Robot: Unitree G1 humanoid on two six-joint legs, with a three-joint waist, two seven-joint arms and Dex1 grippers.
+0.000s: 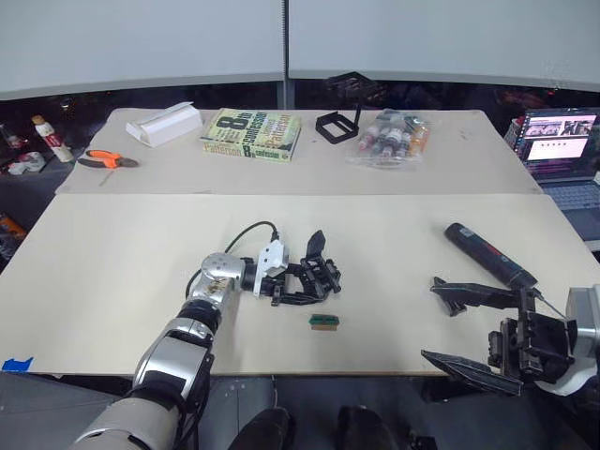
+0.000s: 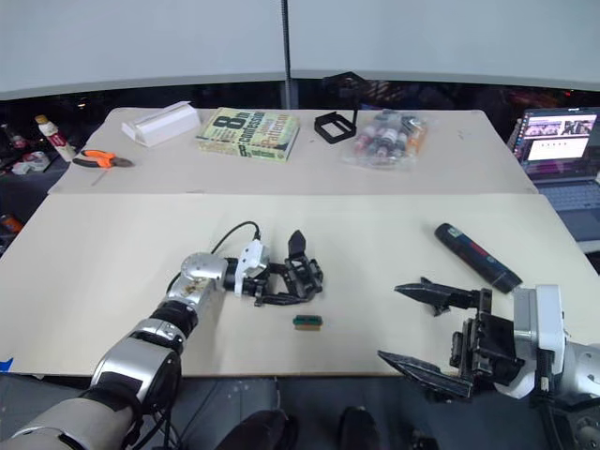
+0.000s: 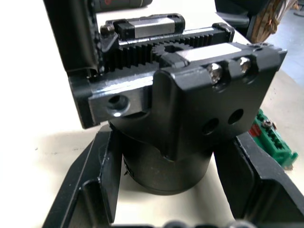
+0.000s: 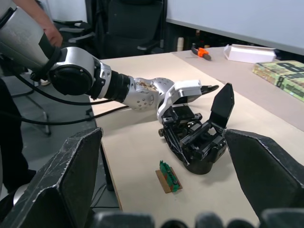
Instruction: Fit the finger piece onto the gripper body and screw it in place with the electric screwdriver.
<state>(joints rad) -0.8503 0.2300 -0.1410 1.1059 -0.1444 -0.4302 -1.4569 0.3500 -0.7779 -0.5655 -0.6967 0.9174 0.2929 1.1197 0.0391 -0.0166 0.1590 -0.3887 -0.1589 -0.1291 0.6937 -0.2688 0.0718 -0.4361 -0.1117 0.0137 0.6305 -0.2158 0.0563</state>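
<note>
The gripper body (image 1: 323, 275), a chunky black block with a toothed rack and screws, stands on the table left of centre. My left gripper (image 2: 286, 281) is shut on it, one finger on each side of its round base. The finger piece (image 4: 222, 107), a black pointed wedge, rises upright from the body's far end. The electric screwdriver (image 1: 487, 253) lies flat on the table to the right. My right gripper (image 1: 431, 322) hangs open and empty near the table's front edge, just short of the screwdriver.
A small green-and-brown block (image 1: 323, 322) lies just in front of the gripper body. Along the back table are a white box (image 1: 165, 123), orange pliers (image 1: 108, 159), a book (image 1: 251, 134), a black frame (image 1: 336, 125) and a bag of bottles (image 1: 392, 138). A laptop (image 1: 562, 141) sits far right.
</note>
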